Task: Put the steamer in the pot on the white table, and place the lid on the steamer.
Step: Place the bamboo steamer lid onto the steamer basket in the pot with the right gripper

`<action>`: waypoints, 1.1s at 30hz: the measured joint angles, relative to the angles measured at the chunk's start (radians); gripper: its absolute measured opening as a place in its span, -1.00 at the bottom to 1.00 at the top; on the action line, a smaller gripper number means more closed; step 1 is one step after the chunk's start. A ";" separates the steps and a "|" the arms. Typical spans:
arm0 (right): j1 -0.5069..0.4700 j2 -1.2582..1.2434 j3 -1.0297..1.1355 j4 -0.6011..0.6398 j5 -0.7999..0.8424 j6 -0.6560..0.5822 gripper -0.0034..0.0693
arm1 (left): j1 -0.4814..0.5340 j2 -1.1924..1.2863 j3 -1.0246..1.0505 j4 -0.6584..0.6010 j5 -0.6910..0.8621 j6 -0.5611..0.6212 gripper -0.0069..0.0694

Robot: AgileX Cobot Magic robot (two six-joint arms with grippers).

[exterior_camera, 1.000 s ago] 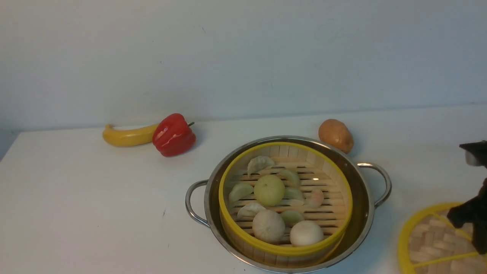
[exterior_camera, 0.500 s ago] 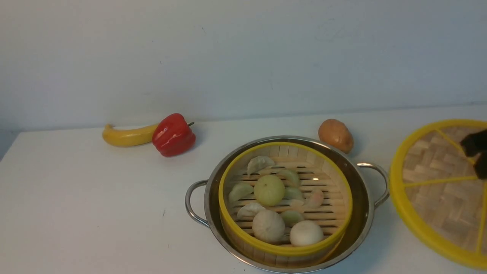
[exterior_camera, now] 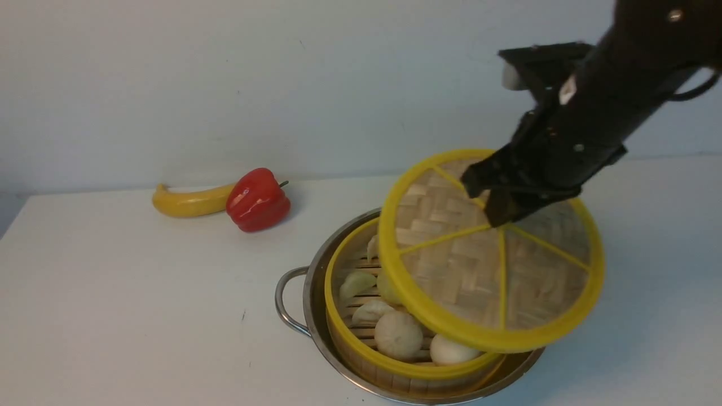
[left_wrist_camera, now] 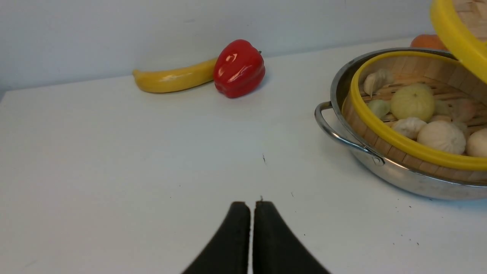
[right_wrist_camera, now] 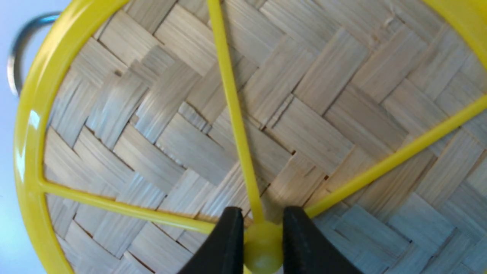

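The steamer (exterior_camera: 361,344), a bamboo basket with a yellow rim and pale buns and dumplings, sits inside the steel pot (exterior_camera: 293,307) on the white table (exterior_camera: 141,316). My right gripper (exterior_camera: 499,217) is shut on the centre knob (right_wrist_camera: 262,247) of the lid (exterior_camera: 468,270), a woven disc with yellow rim and spokes. The lid hangs tilted in the air above the right part of the steamer. My left gripper (left_wrist_camera: 251,205) is shut and empty, high over the table left of the pot (left_wrist_camera: 380,167); the steamer (left_wrist_camera: 384,133) and the lid's rim (left_wrist_camera: 452,30) show there too.
A red bell pepper (exterior_camera: 258,199) and a yellow banana (exterior_camera: 189,202) lie at the back left by the wall. An orange-brown item (left_wrist_camera: 428,41) shows behind the pot in the left wrist view; the lid hides it in the front view.
My right arm has lifted the lid from the table at the right and carried it up and to the left, over the steamer. The pot and steamer have not moved.
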 joint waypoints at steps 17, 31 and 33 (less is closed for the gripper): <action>0.041 0.162 -0.109 0.029 0.001 -0.013 -0.51 | 0.000 0.000 0.000 0.000 0.000 0.000 -0.79; 0.041 0.223 -0.135 0.050 0.001 -0.016 -0.51 | 0.000 0.000 0.000 0.000 0.000 0.000 -0.79; 0.041 0.231 -0.135 0.050 0.001 -0.016 -0.51 | 0.000 0.000 0.000 0.000 0.000 0.000 -0.79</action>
